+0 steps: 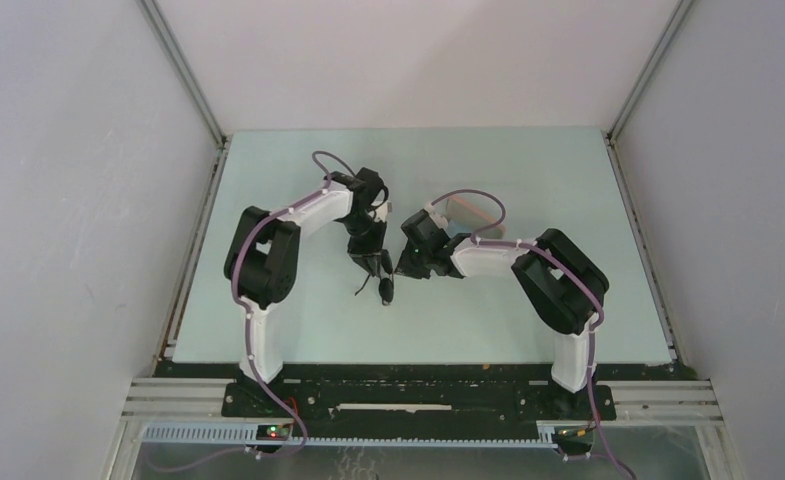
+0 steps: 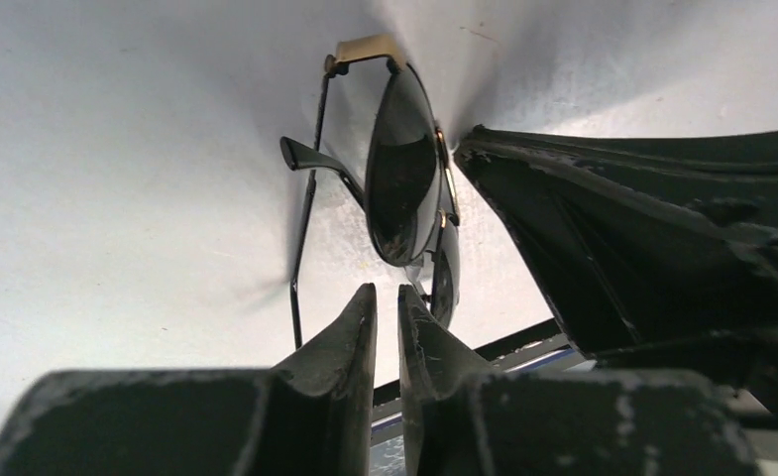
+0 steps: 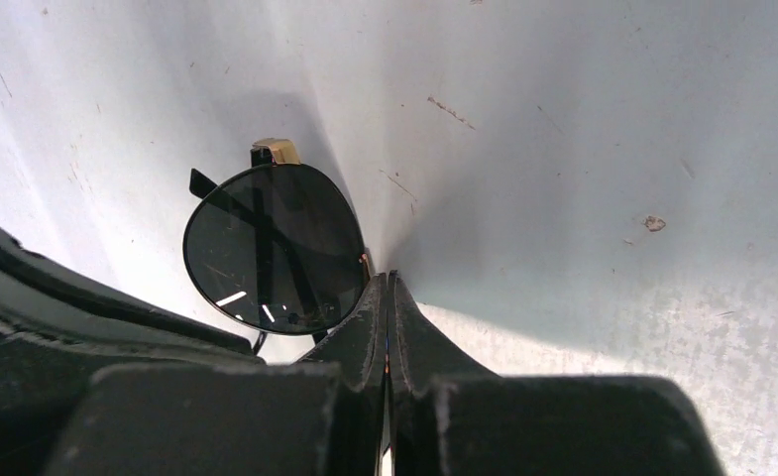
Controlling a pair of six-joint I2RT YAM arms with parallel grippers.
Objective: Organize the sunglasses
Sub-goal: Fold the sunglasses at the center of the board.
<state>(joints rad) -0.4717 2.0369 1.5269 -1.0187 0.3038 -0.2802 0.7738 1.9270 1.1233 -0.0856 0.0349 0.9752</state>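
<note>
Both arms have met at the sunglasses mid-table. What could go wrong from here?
1. The right gripper pinches the sunglasses only by the thin rim at its fingertips, so they could slip or twist out.
2. The left gripper sits nearly closed at the other lens, and its hold is unclear. If the arms pull apart unevenly, the wire frame could bend.

Small black wire-framed sunglasses (image 3: 271, 248), dark round lenses, gold at the hinge. They're up on edge near mid-table, thin arm crossing behind the lens.
</note>
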